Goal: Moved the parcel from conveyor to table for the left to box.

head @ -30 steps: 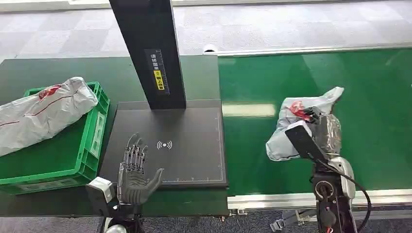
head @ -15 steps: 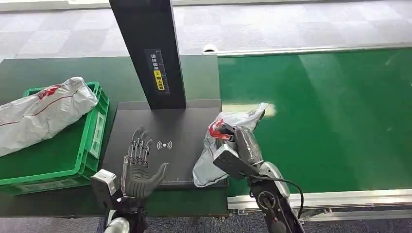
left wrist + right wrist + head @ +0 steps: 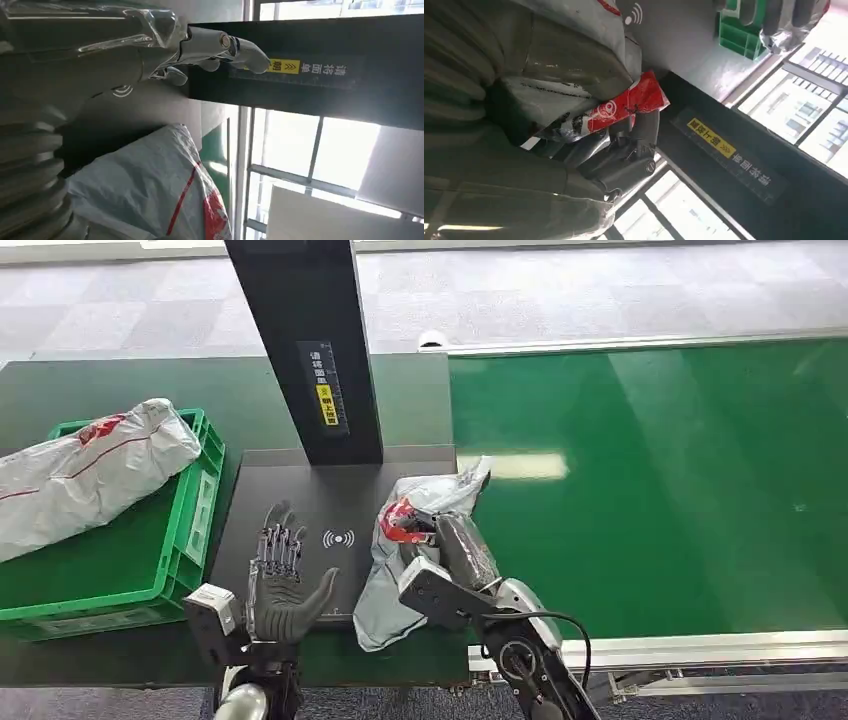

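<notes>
Right hand [image 3: 452, 552] grips the grey parcel [image 3: 415, 545] with the red label, holding it over the right half of the black scan pad [image 3: 300, 502], just off the green conveyor [image 3: 650, 480]. The parcel's lower end hangs at the pad's near edge; whether it touches the pad is unclear. In the right wrist view the fingers [image 3: 624, 155] wrap the crumpled red-printed end of the bag [image 3: 624, 107]. Left hand [image 3: 280, 585] is empty, fingers spread, above the pad's near-left corner beside the parcel. The black post [image 3: 305, 340] stands at the pad's back. The green crate [image 3: 195, 530] on the left holds another grey parcel [image 3: 90, 475].
</notes>
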Robot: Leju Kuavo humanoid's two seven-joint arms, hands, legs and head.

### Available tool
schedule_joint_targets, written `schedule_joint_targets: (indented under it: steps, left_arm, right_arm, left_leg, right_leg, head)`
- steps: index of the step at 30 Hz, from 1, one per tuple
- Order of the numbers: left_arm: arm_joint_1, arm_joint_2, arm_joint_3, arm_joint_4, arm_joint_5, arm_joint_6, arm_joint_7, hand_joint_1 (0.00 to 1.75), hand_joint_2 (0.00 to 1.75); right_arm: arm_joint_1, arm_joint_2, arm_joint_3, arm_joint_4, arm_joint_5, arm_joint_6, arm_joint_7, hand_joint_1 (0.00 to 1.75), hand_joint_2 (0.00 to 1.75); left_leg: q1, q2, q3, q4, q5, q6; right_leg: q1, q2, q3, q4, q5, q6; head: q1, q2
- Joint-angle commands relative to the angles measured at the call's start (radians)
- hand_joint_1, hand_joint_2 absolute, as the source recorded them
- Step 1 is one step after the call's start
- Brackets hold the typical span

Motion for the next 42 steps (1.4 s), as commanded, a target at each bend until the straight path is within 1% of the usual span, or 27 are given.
schedule_joint_targets:
  steps: [1,2,3,4,5,6,11,12,13,14,17,20,24,25,27,29,30,31,33,36,38,39,42]
  left_arm:
    - [-0.023,0.023,0.0,0.066,0.01,0.009,-0.004,0.0,1.75]
    - [-0.023,0.023,0.0,0.066,0.01,0.009,-0.004,0.0,1.75]
    - [-0.023,0.023,0.0,0.066,0.01,0.009,-0.004,0.0,1.75]
    - [-0.023,0.023,0.0,0.066,0.01,0.009,-0.004,0.0,1.75]
    - [-0.023,0.023,0.0,0.066,0.01,0.009,-0.004,0.0,1.75]
    - [-0.023,0.023,0.0,0.066,0.01,0.009,-0.004,0.0,1.75]
    - [-0.02,0.018,-0.001,0.062,0.017,0.024,-0.008,0.0,1.75]
    - [-0.02,0.019,-0.001,0.062,0.017,0.026,-0.008,0.0,1.75]
    - [-0.021,0.023,0.001,0.064,0.018,0.032,-0.009,0.0,1.75]
    - [-0.022,0.026,0.001,0.066,0.018,0.035,-0.01,0.0,1.75]
    - [-0.015,0.036,0.009,0.061,0.019,0.042,-0.013,0.0,1.75]
    - [0.003,0.05,0.024,0.033,0.005,0.041,-0.014,0.0,1.75]
    - [0.004,0.052,0.027,0.03,0.004,0.04,-0.014,0.0,1.75]
    - [0.005,0.057,0.021,0.028,-0.01,0.034,-0.011,0.0,1.75]
    - [0.008,0.084,0.003,0.024,-0.07,0.007,0.001,0.0,1.75]
    - [0.001,0.136,-0.04,0.025,-0.208,-0.062,0.032,0.0,1.75]
    - [-0.005,0.158,-0.052,0.024,-0.281,-0.081,0.042,0.0,1.75]
    - [-0.018,0.172,-0.044,0.028,-0.363,-0.12,0.055,0.0,1.75]
    - [-0.056,0.184,-0.021,0.053,-0.453,-0.165,0.051,0.0,1.75]
    - [-0.12,0.221,-0.038,0.093,-0.581,-0.211,0.039,0.0,1.75]
    - [-0.152,0.231,-0.074,0.126,-0.702,-0.207,0.063,0.0,1.75]
    - [-0.182,0.239,-0.11,0.163,-0.799,-0.187,0.091,0.0,1.75]
    - [-0.274,0.247,-0.218,0.314,-0.95,-0.207,0.133,0.0,1.75]
  right_arm:
    - [-0.068,0.006,0.07,0.096,-0.013,0.01,-0.008,1.75,1.75]
    - [-0.068,0.006,0.07,0.096,-0.013,0.01,-0.008,1.75,1.75]
    - [-0.068,0.006,0.07,0.096,-0.013,0.01,-0.008,1.75,1.75]
    - [-0.068,0.006,0.07,0.096,-0.013,0.01,-0.008,1.75,1.75]
    - [-0.068,0.006,0.07,0.096,-0.013,0.01,-0.008,1.75,1.75]
    - [-0.068,0.006,0.07,0.096,-0.013,0.01,-0.008,1.75,1.75]
    - [-0.084,0.015,0.082,0.148,-0.017,0.016,-0.005,1.75,1.75]
    - [-0.085,0.017,0.077,0.153,-0.019,0.011,-0.002,1.54,1.75]
    - [-0.086,0.019,0.062,0.161,-0.024,-0.003,0.001,0.14,1.75]
    - [-0.087,0.02,0.049,0.163,-0.032,-0.011,0.003,0.0,1.75]
    - [-0.091,0.009,-0.002,0.162,-0.039,-0.06,0.005,0.0,1.75]
    - [-0.082,-0.021,-0.068,0.142,-0.048,-0.108,-0.008,0.0,1.75]
    - [-0.08,-0.027,-0.073,0.138,-0.05,-0.105,-0.013,0.0,1.75]
    - [-0.064,-0.021,-0.093,0.118,-0.055,-0.135,-0.015,0.0,1.75]
    - [-0.035,-0.039,-0.129,0.078,-0.058,-0.159,-0.017,0.0,1.75]
    - [-0.003,-0.062,-0.162,0.034,-0.062,-0.159,-0.02,0.0,1.75]
    - [0.014,-0.068,-0.175,0.015,-0.074,-0.158,-0.03,0.0,1.75]
    - [0.039,-0.075,-0.191,-0.012,-0.079,-0.158,-0.036,0.0,1.75]
    - [0.06,-0.074,-0.211,-0.026,-0.087,-0.15,-0.048,0.0,1.75]
    - [0.039,-0.067,-0.208,-0.014,-0.093,-0.125,-0.066,0.0,1.75]
    - [0.011,-0.063,-0.199,0.004,-0.095,-0.118,-0.07,0.0,1.75]
    - [0.0,-0.061,-0.198,0.008,-0.099,-0.116,-0.071,0.0,1.75]
    - [-0.029,-0.055,-0.188,0.021,-0.114,-0.094,-0.062,0.0,1.75]
  left_leg:
    - [0.0,0.002,0.003,-0.002,0.0,-0.001]
    - [0.0,0.001,0.002,-0.001,0.0,0.0]
    - [0.001,0.002,0.005,-0.003,0.0,-0.001]
    - [0.0,0.002,0.004,-0.002,0.0,-0.001]
    - [0.001,0.002,0.006,-0.003,0.0,-0.001]
    - [0.0,0.002,0.002,-0.001,0.0,0.0]
    - [0.0,0.002,0.003,-0.002,0.0,-0.001]
    - [0.0,0.002,0.002,-0.001,0.0,0.0]
    - [0.0,0.002,0.004,-0.002,0.0,-0.001]
    - [0.0,0.002,0.003,-0.002,0.0,0.0]
    - [0.0,0.001,0.003,-0.002,0.0,0.0]
    - [0.0,0.001,0.003,-0.002,0.0,0.0]
    - [0.0,0.0,0.003,-0.001,0.0,0.0]
    - [0.0,0.001,0.004,-0.002,0.0,0.0]
    - [0.0,0.0,0.002,-0.001,0.0,0.0]
    - [0.0,-0.002,0.004,-0.003,0.0,-0.001]
    - [0.0,-0.003,0.003,-0.002,0.0,0.0]
    - [0.0,-0.002,0.002,-0.001,0.0,0.0]
    - [0.001,-0.004,0.005,-0.004,0.001,-0.001]
    - [0.0,-0.002,0.002,-0.001,0.001,-0.001]
    - [0.001,-0.003,0.004,-0.002,0.001,-0.001]
    - [0.0,-0.001,0.001,-0.001,0.001,-0.001]
    - [-0.001,-0.002,0.002,-0.001,0.001,0.0]
  right_leg:
    - [0.0,0.001,0.002,-0.002,0.0,0.0]
    - [0.0,0.0,0.001,-0.001,0.0,0.0]
    - [0.001,-0.001,0.006,-0.004,0.0,0.0]
    - [0.0,0.0,0.003,-0.002,0.0,0.0]
    - [0.001,0.0,0.005,-0.004,0.0,0.0]
    - [0.0,0.0,0.002,-0.001,0.0,0.0]
    - [0.0,0.001,0.003,-0.002,0.0,0.0]
    - [0.0,0.0,0.002,-0.001,0.0,0.0]
    - [0.001,0.0,0.004,-0.003,0.001,0.0]
    - [0.0,0.0,0.003,-0.002,0.0,0.0]
    - [0.0,-0.001,0.003,-0.002,0.0,0.0]
    - [0.0,-0.001,0.003,-0.002,0.0,0.0]
    - [0.0,-0.001,0.003,-0.002,0.0,0.0]
    - [0.001,-0.001,0.004,-0.003,0.0,0.0]
    - [0.0,-0.001,0.002,-0.002,0.0,0.0]
    - [0.0,-0.004,0.005,-0.003,-0.001,0.0]
    - [0.0,-0.004,0.004,-0.002,-0.001,0.0]
    - [0.0,-0.003,0.002,-0.001,-0.001,0.0]
    - [0.001,-0.006,0.006,-0.005,-0.001,0.0]
    - [0.001,-0.004,0.002,-0.002,0.0,0.0]
    - [0.001,-0.006,0.005,-0.004,0.0,0.0]
    - [0.0,-0.002,0.001,-0.001,0.0,0.0]
    - [0.0,-0.003,0.002,-0.001,0.0,0.0]
  head:
    - [0.0,0.0]
    - [0.0,0.0]
    - [0.0,0.0]
    - [0.0,0.0]
    - [0.0,0.0]
    - [0.0,0.0]
    - [0.0,0.0]
    - [0.0,0.0]
    - [0.0,0.0]
    - [0.0,0.0]
    - [0.0,0.0]
    - [0.0,0.0]
    - [0.0,0.0]
    - [0.0,0.0]
    - [0.0,0.0]
    - [0.0,0.0]
    - [0.0,0.0]
    - [0.0,0.0]
    - [0.0,0.0]
    - [0.0,0.0]
    - [0.0,0.0]
    - [0.0,0.0]
    - [0.0,0.0]
